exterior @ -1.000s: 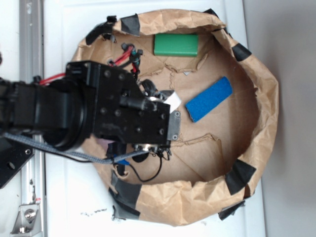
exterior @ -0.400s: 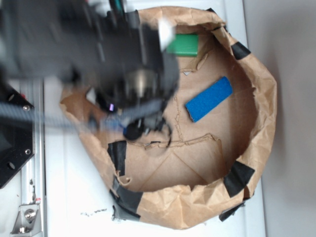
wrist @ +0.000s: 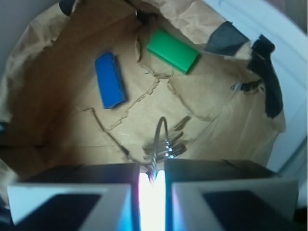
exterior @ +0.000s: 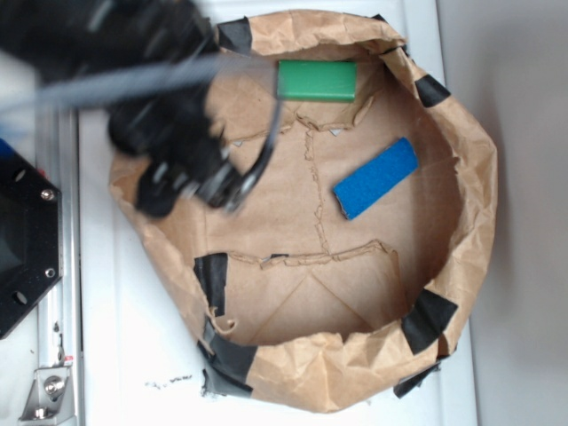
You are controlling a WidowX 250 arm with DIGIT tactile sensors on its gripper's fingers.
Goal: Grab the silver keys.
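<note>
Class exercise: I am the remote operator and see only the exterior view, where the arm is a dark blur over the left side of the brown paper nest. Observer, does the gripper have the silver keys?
Observer: Yes. The wrist view shows the bunch of shiny silver metal keys pinched between the nearly closed fingers of the gripper.
Operator: Do the keys touch either block?
Observer: No. The blue rectangular block and the green rectangular block lie apart from them on the brown paper floor.
</note>
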